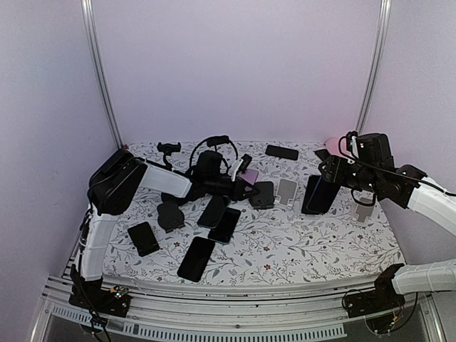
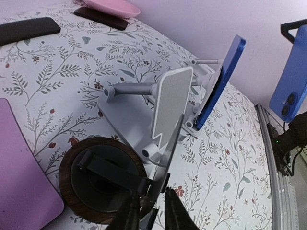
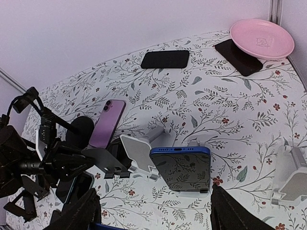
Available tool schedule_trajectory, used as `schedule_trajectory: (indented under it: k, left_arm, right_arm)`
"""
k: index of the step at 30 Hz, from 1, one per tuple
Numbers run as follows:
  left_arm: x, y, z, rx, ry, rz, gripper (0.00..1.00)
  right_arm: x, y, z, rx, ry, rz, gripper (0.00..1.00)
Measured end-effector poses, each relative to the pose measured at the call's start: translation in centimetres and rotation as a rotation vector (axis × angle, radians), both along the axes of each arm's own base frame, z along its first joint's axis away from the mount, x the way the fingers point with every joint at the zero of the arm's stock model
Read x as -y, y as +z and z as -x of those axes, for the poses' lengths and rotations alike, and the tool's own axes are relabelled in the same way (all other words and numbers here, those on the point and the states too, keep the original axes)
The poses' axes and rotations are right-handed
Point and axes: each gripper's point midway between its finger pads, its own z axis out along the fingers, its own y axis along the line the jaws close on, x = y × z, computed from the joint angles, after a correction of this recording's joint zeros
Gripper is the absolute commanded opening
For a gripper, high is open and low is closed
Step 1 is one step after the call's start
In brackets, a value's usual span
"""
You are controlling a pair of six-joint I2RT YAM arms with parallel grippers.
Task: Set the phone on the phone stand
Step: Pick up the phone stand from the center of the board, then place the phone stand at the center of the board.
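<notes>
A blue phone (image 2: 292, 72) hangs in the air at the right, back outward and lenses low, with my right gripper (image 3: 154, 189) shut across its width; only its blue edge (image 3: 103, 225) shows by the left finger. Below stands another blue phone (image 3: 184, 167) leaning on a white stand (image 2: 204, 120). Beside it an empty white phone stand (image 3: 139, 153) tilts up. My left gripper (image 2: 152, 211) is closing on the thin edge of a dark grey phone stand (image 3: 96, 160). From above, the left gripper (image 1: 246, 189) sits mid-table and the right gripper (image 1: 329, 174) over the phone (image 1: 317, 194).
A pink plate (image 3: 261, 38) rests on a dark pad at the back right. Black phones (image 1: 196, 258) lie flat near the front, another (image 1: 282, 152) at the back. A purple phone (image 3: 106, 123), a round wood-rimmed base (image 2: 103, 179) and a spare white stand (image 3: 290, 179) crowd the mat.
</notes>
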Motion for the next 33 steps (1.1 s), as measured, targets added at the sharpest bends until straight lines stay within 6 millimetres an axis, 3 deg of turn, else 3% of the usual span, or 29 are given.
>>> schedule_trajectory:
  k: [7, 15, 25, 33]
  left_arm:
    - [0.0, -0.2, 0.9, -0.017, -0.026, 0.039, 0.00]
    - [-0.4, 0.4, 2.2, 0.006, -0.050, 0.078, 0.00]
    - [-1.3, 1.3, 6.5, -0.052, -0.109, 0.075, 0.00]
    - [-0.8, 1.4, 10.0, -0.082, -0.161, 0.075, 0.00]
  right_arm:
    - [0.1, -0.6, 0.1, -0.011, 0.001, 0.006, 0.22]
    - [-0.2, -0.6, 0.2, -0.015, 0.016, 0.002, 0.22]
    - [-0.5, -0.7, 0.3, -0.016, 0.037, 0.005, 0.22]
    - [-0.9, -0.7, 0.5, -0.019, 0.068, 0.006, 0.22]
